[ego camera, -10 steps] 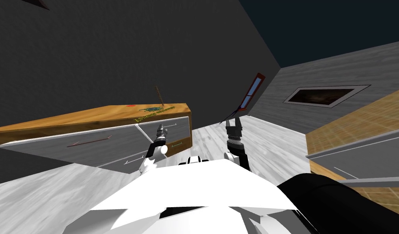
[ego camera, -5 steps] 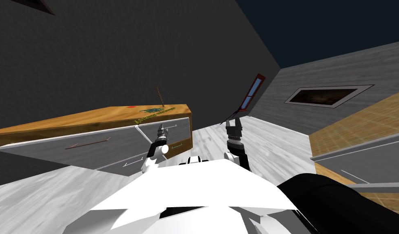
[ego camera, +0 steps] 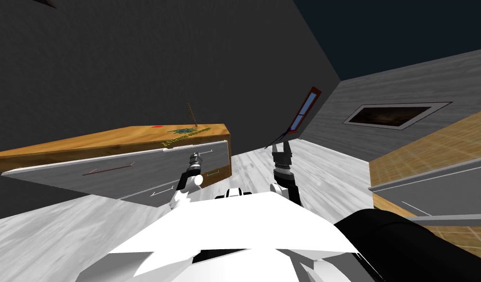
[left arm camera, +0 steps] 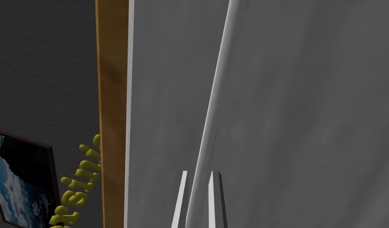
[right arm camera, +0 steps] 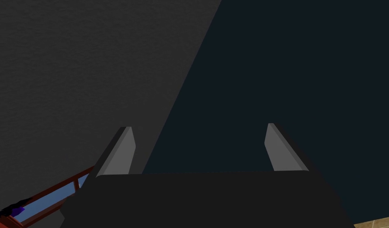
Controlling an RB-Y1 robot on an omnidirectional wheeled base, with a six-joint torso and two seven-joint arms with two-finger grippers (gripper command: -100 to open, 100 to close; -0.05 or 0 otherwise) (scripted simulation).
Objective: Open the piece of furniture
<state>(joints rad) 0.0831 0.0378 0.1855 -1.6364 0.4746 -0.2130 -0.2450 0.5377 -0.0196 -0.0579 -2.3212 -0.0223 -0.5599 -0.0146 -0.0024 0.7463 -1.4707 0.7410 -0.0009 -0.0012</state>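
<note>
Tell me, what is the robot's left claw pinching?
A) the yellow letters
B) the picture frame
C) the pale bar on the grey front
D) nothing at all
C: the left claw has its two fingers pressed on either side of the pale bar on the cabinet's grey front.

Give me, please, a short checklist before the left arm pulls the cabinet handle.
1. Left jaws shut on the handle: ok.
2. Handle sits between both fingers: ok.
3. Grey front of the cabinet already open: cannot tell.
4. Right jaws open, apart from the cabinet: ok.
5. Yellow letters on the cabinet top, apart from the handle: ok.
</note>
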